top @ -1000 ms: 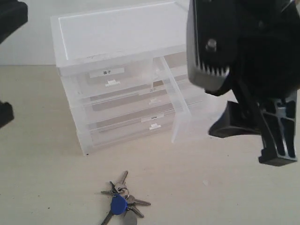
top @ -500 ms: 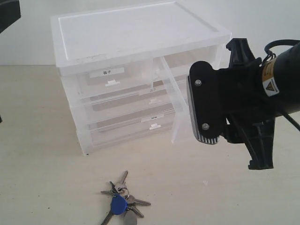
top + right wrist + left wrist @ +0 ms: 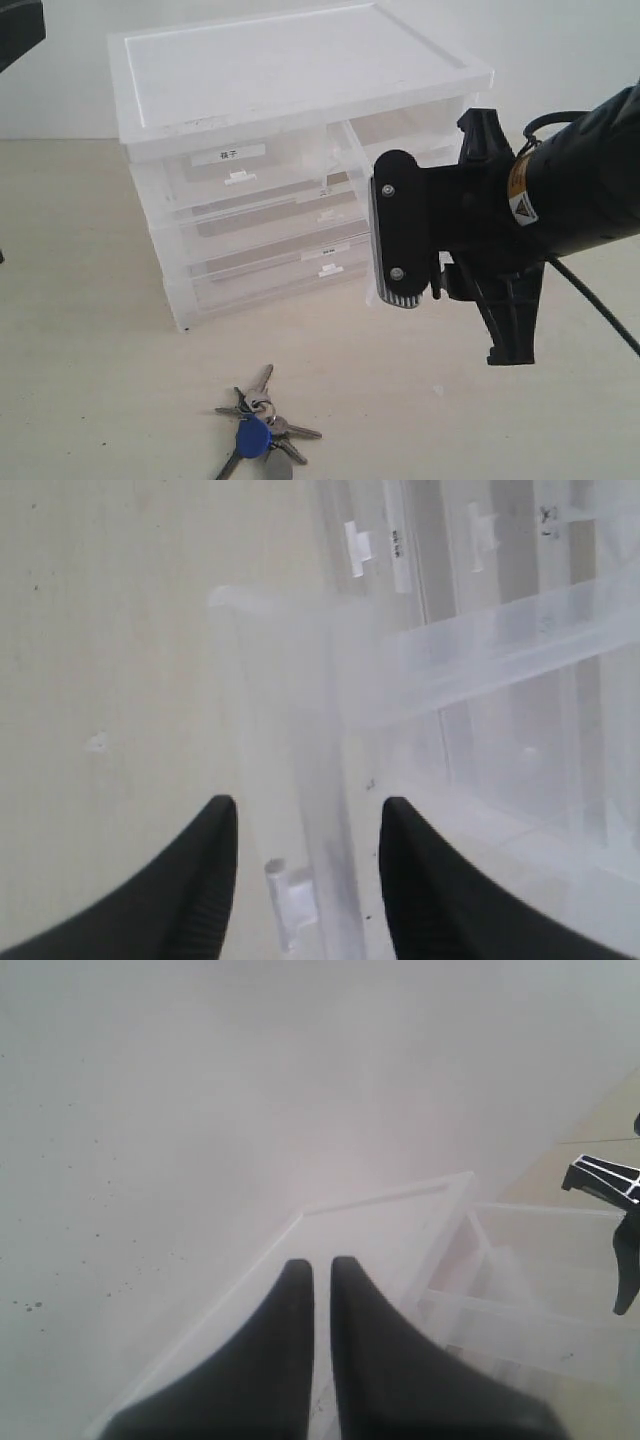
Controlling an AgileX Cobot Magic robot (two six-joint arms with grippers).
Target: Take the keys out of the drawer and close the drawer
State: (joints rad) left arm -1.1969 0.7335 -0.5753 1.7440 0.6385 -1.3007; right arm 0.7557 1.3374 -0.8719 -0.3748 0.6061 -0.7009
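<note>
Right claw [image 3: 308,810] shifted left; drawer [image 3: 290,720] front between its spread fingers [image 3: 205,880] (tab handle [image 3: 290,905] too).

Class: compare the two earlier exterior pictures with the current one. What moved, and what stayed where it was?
The right end effector moved leftward in the exterior view, up to the pulled-out drawer. Its fingers now flank the drawer's front wall, with nothing gripped yet. The keys on the table, the drawer and the drawer unit did not shift.
</note>
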